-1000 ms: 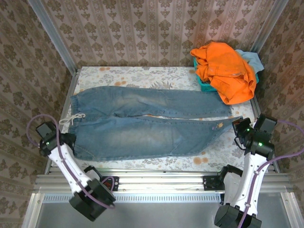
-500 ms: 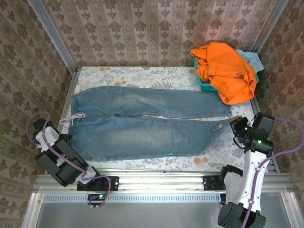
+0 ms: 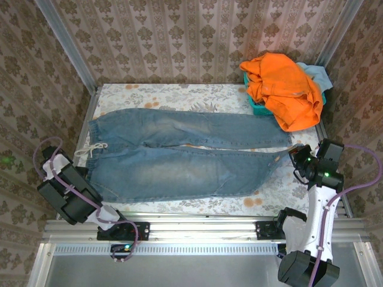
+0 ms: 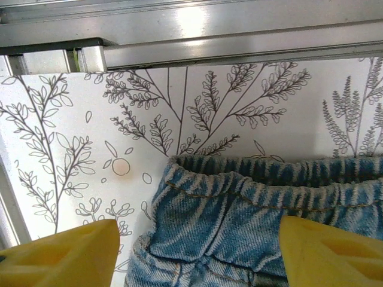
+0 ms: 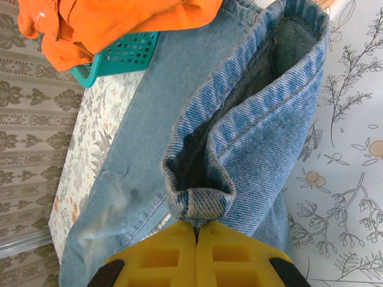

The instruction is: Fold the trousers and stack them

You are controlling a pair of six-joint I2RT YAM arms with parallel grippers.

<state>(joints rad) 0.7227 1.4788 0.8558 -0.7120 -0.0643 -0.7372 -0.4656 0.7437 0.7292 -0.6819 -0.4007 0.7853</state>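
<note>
Denim trousers (image 3: 179, 156) spread flat on the desk (image 3: 179, 94), right gripper (image 5: 196, 236) pinching a leg hem (image 5: 200, 200) — left gripper (image 4: 197, 239) wide over the waistband (image 4: 269, 179).

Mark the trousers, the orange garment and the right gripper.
trousers (image 3: 179, 173): top external view, near leg's faded thigh.
orange garment (image 3: 287, 89): top external view, middle of the heap.
right gripper (image 5: 196, 230): right wrist view, shut fingertips pinching the leg's hem.

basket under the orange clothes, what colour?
Teal: the basket is a plastic lattice, clearest in the right wrist view, under the orange garment.
</note>
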